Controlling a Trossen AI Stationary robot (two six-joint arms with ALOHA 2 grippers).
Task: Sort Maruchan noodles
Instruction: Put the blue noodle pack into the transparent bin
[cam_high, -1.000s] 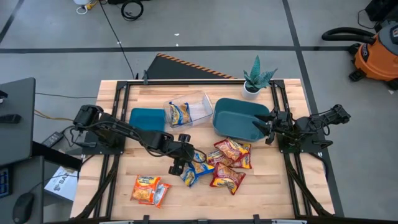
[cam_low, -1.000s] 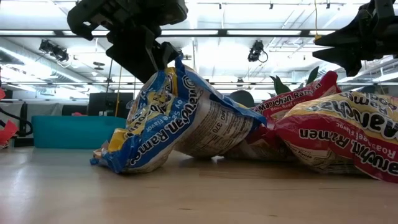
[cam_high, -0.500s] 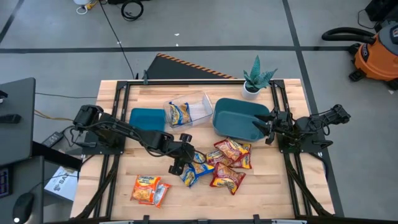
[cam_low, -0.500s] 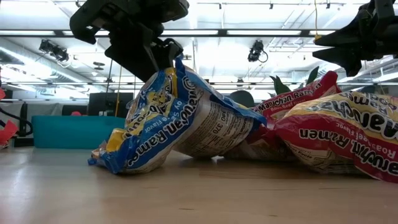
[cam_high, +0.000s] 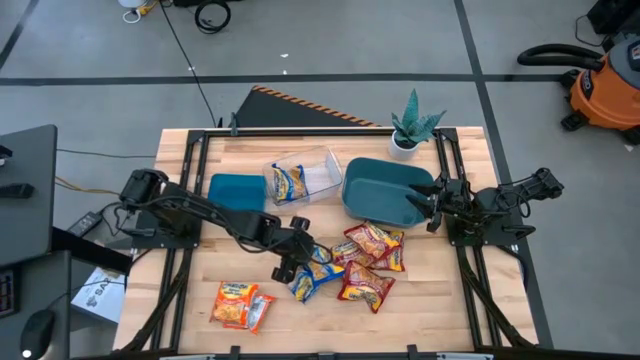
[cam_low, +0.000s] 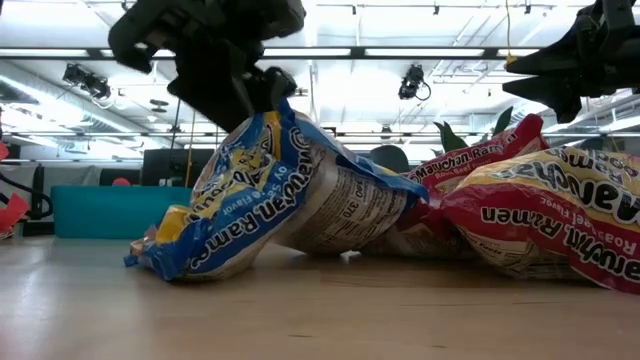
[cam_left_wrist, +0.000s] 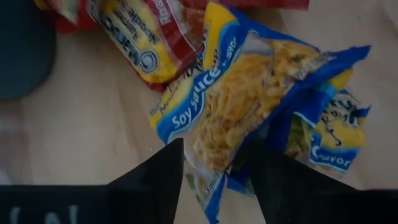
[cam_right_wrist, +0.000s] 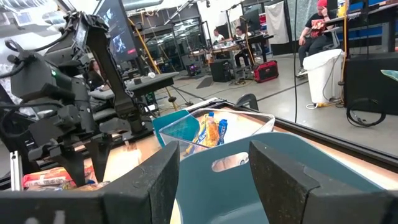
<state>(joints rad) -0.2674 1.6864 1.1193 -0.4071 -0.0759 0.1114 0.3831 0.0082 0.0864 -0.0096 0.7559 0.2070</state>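
High view: straight down over the whole tabletop (cam_high: 420, 300). Low view: level at tabletop height, close to the blue packet (cam_low: 270, 195), facing the room. Left wrist view: very near, looking down on that same blue packet. Right wrist view: forward across the teal bin (cam_right_wrist: 298, 180); the high view shares it.

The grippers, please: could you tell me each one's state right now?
Left gripper: open, straddling a blue-and-yellow packet.
Right gripper: open, holding nothing.
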